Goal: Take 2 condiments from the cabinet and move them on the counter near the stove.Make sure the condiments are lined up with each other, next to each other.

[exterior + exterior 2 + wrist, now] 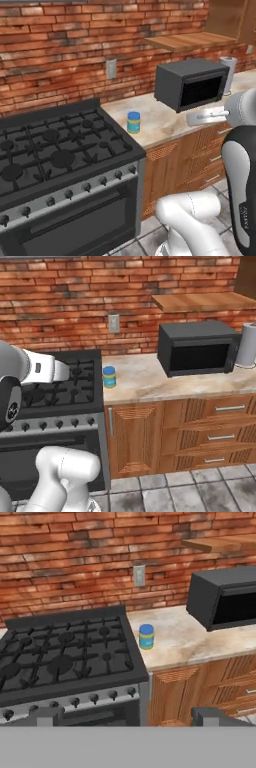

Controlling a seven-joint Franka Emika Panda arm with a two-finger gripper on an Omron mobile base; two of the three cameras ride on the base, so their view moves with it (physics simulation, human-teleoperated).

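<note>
Here, jar [133, 122] upright on counter [165, 122], beside stove [55, 150]

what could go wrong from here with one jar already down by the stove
The jar stands on the counter close to the stove edge, so setting a second condiment beside it could knock it onto the grates. The microwave narrows the free stretch of counter, so the arm could clip it when coming back.
</note>
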